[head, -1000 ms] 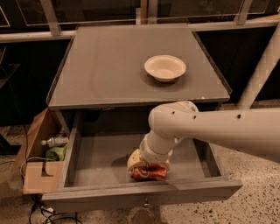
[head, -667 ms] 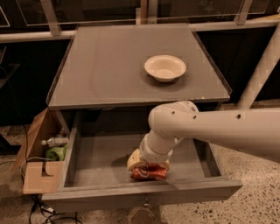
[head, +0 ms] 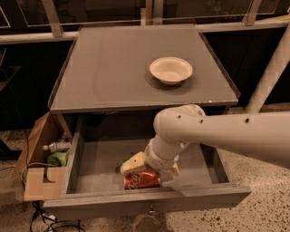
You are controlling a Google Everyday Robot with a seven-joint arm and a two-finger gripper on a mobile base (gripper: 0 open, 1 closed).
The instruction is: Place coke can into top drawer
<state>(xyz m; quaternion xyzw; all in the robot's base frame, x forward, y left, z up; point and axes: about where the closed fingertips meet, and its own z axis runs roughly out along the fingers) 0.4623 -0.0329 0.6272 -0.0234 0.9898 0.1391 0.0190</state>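
Office-like interior: speckled terrazzo floor (head: 267, 204) right of the gripper (head: 152, 168), glazed metal-framed partition (head: 90, 11) beyond it, grey cabinet (head: 113, 68) with its top drawer (head: 90, 206) around it.

Pale smooth plastic on tool (head: 146, 168), tool low in top drawer (head: 102, 158) right over coke can (head: 142, 180), can glossy red metal, drawer matt grey panels, bench (head: 113, 63) top smooth matt grey, bowl (head: 171, 70) white with faint sheen, box (head: 38, 183) raw brown cardboard, floor (head: 267, 201) speckled stone.

The robot's cream-coloured gripper (head: 149, 170) (low inside the wide grey top drawer (head: 99, 165)) has opened fully, the small red aluminium coke can (head: 142, 180) shifting slightly left.
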